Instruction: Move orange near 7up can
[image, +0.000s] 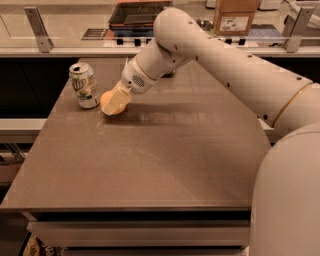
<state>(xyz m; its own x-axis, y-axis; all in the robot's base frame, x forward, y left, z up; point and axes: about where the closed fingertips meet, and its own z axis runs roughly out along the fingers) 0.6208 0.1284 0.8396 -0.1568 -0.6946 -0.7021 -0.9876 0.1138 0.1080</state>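
Note:
The 7up can (84, 85) stands upright at the far left of the grey table (165, 160). It is silver-white with green lettering. The orange (106, 102) sits just right of the can, low at the table surface and largely covered by my gripper. My gripper (115, 104) reaches down from the right and its cream fingers (119, 98) are opening over the orange. A narrow gap separates the orange from the can.
A counter with a dark tray (140, 15) and a cardboard box (236, 16) runs behind the table. Metal brackets (37, 22) stand on the counter at left and right. My white arm (240, 75) spans the right half of the view.

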